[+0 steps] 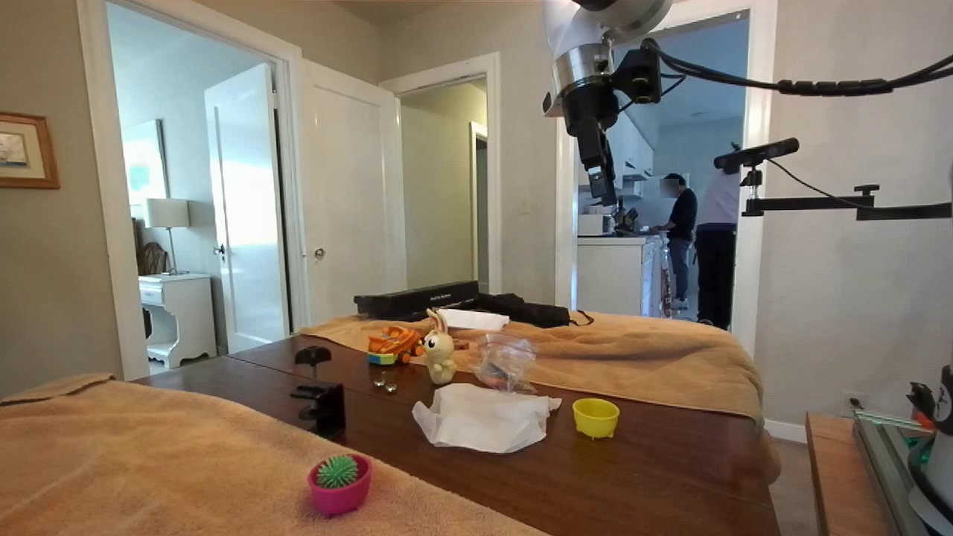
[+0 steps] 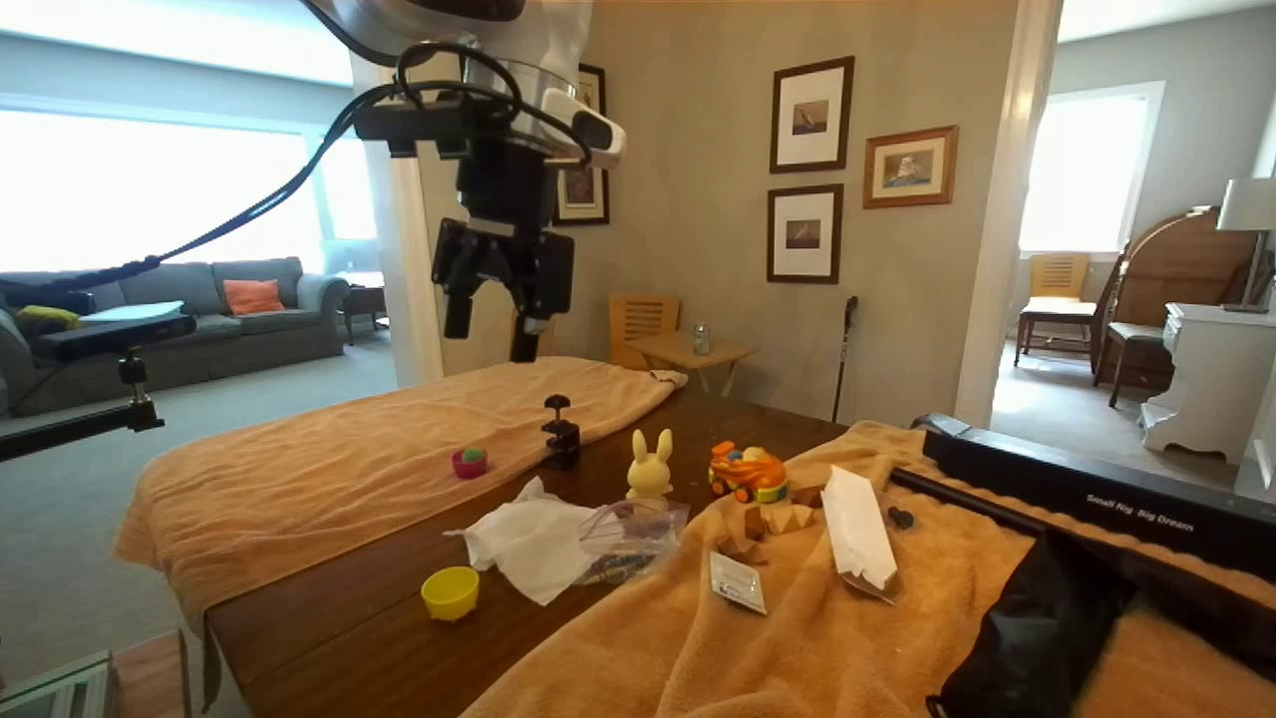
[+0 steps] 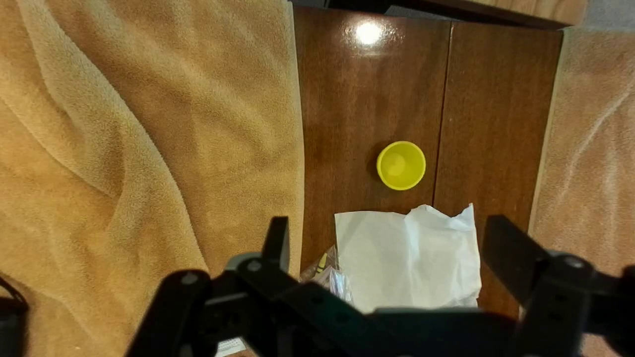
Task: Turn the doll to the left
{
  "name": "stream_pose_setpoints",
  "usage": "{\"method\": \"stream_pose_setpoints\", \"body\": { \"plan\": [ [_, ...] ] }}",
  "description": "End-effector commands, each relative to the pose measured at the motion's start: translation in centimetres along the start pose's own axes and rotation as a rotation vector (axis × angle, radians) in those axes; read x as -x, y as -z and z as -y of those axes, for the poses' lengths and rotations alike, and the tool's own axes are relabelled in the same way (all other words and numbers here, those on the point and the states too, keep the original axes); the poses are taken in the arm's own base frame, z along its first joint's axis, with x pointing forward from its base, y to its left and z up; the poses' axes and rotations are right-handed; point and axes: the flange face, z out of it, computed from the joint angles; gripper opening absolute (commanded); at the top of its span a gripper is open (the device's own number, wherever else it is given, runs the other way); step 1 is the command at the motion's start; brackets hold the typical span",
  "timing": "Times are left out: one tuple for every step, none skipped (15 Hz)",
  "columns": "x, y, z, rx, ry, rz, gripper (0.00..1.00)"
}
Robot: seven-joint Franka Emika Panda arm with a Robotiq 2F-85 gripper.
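Toward the edge of the desk (image 1: 670,473) where a black box (image 1: 417,300) lies, a rabbit doll (image 1: 441,360) stands upright; we judge it light, stiff and smooth enough to slip, best held around its rounded body. It looks creamy yellow with tall ears, while our gripper (image 2: 491,337) hangs high, empty, jaws apart.

In an exterior view we read "Small Rig · Big Dream" in white letters along the side of a long black box (image 2: 1087,481). On a small white packet (image 2: 737,582) we see print too small to read.
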Motion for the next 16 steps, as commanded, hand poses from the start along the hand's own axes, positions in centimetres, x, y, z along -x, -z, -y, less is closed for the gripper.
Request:
{"method": "stream_pose_setpoints", "body": {
  "plan": [
    [0.0,0.0,0.0,0.0,0.0,0.001,1.0],
    [0.0,0.0,0.0,0.0,0.0,0.001,1.0],
    [0.0,0.0,0.0,0.0,0.0,0.001,1.0],
    [0.0,0.0,0.0,0.0,0.0,0.001,1.0],
    [-0.4,0.0,-0.3,-0.024,0.024,-0.024,1.0],
    [-0.9,0.1,-0.6,-0.012,0.049,-0.055,1.0],
    [-2.1,0.1,-1.0,0.039,0.088,-0.096,1.0],
    [-3.3,0.2,-1.3,0.054,0.12,-0.149,1.0],
    [-4.4,0.2,-1.6,0.069,0.147,-0.198,1.0],
    [-5.6,0.3,-1.8,0.067,0.169,-0.253,1.0],
    [-6.5,0.3,-2.0,0.06,0.191,-0.304,1.0],
    [-7.4,0.1,-2.0,0.043,0.202,-0.338,1.0],
    [-8.0,-0.1,-1.9,0.014,0.205,-0.358,1.0],
    [-6.4,-0.3,-1.7,0.049,0.176,-0.313,1.0],
    [-7.0,-0.6,-1.7,0.038,0.184,-0.327,1.0],
    [-7.4,-0.8,-1.7,0.034,0.188,-0.33,1.0]
  ]
}}
